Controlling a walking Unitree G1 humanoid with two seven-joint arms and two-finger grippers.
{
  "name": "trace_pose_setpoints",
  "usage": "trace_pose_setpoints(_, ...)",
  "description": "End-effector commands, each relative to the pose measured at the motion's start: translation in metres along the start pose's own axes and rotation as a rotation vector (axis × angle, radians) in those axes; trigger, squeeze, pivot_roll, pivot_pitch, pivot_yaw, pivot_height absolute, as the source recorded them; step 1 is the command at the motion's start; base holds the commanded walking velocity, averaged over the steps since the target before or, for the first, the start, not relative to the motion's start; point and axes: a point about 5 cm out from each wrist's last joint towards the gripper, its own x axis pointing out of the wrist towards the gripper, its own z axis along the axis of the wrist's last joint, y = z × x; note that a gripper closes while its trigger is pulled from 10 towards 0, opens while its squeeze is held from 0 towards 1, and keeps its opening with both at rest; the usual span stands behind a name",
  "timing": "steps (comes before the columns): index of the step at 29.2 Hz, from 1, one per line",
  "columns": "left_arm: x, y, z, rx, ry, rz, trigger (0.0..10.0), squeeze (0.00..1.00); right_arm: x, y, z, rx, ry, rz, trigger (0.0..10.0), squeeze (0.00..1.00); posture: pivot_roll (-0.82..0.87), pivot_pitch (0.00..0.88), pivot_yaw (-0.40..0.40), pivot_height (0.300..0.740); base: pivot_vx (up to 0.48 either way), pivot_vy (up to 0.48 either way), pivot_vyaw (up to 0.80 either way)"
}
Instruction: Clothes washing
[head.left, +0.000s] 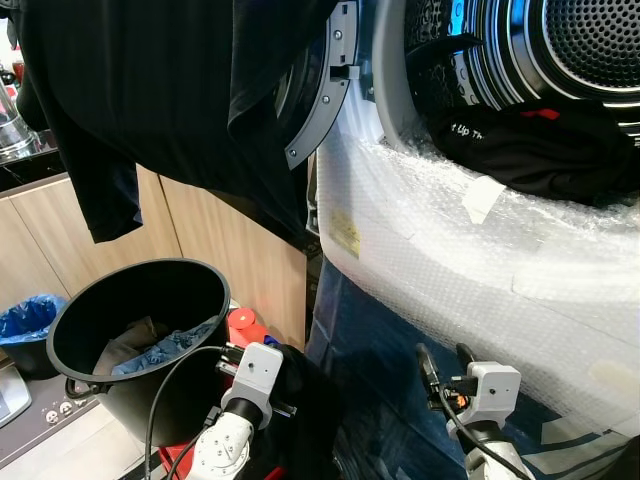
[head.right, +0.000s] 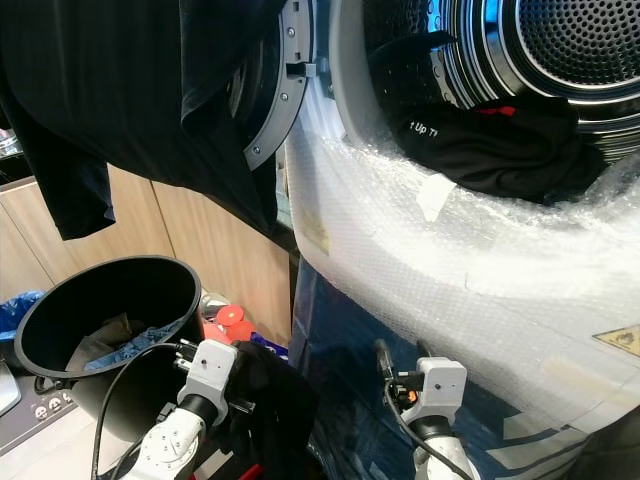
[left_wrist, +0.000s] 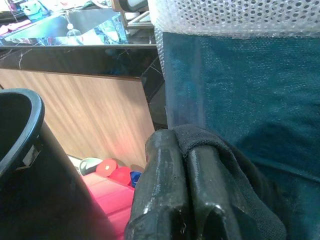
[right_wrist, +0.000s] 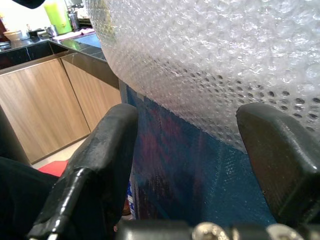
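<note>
A: Left tool (left_wrist: 172, 150) state?

B: Fingers pressed together, pinching a fold of black garment (head.left: 300, 400). In the left wrist view the cloth wraps over the fingertip and hangs down the right side of the fingers. The tool sits low in the scene, just right of the black bucket (head.left: 75, 310).

A: Right tool (right_wrist: 190, 165)?

B: Spread wide, nothing between the fingers. It's low and near, in front of the washer's blue front panel (right_wrist: 200, 170), under the bubble wrap (head.left: 480, 260). Can't tell whether a fingertip touches the panel.

A: Where are the clothes?

B: Three places, besides the garment in the left tool. One black garment with white lettering (head.right: 480, 140) lies in the drum mouth (head.right: 590, 50), far right, draped over the lower lip. A second large dark garment (head.left: 150, 90) hangs across the far left, partly covering the open washer door (head.left: 320, 90). The bucket holds a few pieces, including blue cloth (head.left: 165, 348) and something grey-brown.

A: Anything else nearby?

B: Red caps (head.left: 243, 322) on the floor between the bucket and the wood cabinet (head.left: 230, 250). Blue bag (head.left: 25, 318) at the left edge. Bubble wrap covers the washer front below the drum.
</note>
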Motion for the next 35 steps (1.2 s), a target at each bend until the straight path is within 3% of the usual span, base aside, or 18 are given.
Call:
trace_pose_setpoints(1,-0.001,0.002,0.005,0.002,-0.032,0.003,10.0,0.00,-0.001,-0.001,0.001,0.001,-0.009,-0.002,10.0,0.00,-0.03,0.000,-0.005,0.740,0.000,0.000,0.00)
trace_pose_setpoints(13,-0.017,0.004,0.003,0.043,-0.084,0.060,10.0,0.00,-0.013,-0.007,0.007,-0.046,-0.057,0.020,10.0,0.00,-0.03,0.000,0.003,0.740,0.000,0.000,0.00)
trace_pose_setpoints(21,-0.029,0.014,0.007,0.074,-0.117,0.080,10.0,0.00,-0.033,-0.016,0.014,-0.100,-0.101,0.042,10.0,0.00,-0.04,0.000,0.028,0.740,0.000,0.000,0.00)
trace_pose_setpoints(35,-0.033,0.012,0.002,0.090,-0.077,0.049,10.0,0.00,-0.038,-0.006,0.008,-0.107,-0.072,0.091,10.0,0.00,-0.05,0.000,0.037,0.740,0.000,0.000,0.00)
